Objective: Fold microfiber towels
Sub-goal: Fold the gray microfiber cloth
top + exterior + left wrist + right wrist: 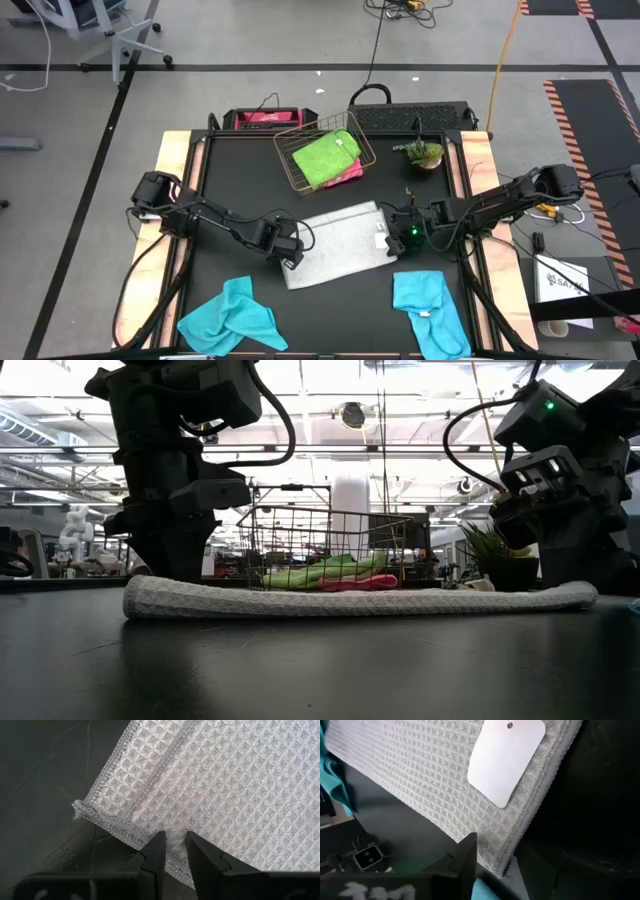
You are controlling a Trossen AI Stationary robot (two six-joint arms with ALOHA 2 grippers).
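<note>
The light grey towel lies folded and flat on the black table, a white tag near its right end. My left gripper points down at the towel's left edge, part open over the hem. My right gripper slants down over the towel's right end, open, with one finger beside the towel's edge. Two turquoise towels lie crumpled by the near edge. The lime green towel lies on the pink one in the basket. My left gripper holds its two fingers apart over the grey towel's left hem, a short way from the corner. The fingers come from above, pointing down, across the hem. Two hems lie side by side there. The towel rests flat on the table. I cannot tell whether my right gripper touches the towel.
A copper wire basket stands at the far middle, and a small potted plant at the far right. Bare black table lies between the two turquoise towels. Wooden rails run along the table's left and right sides.
</note>
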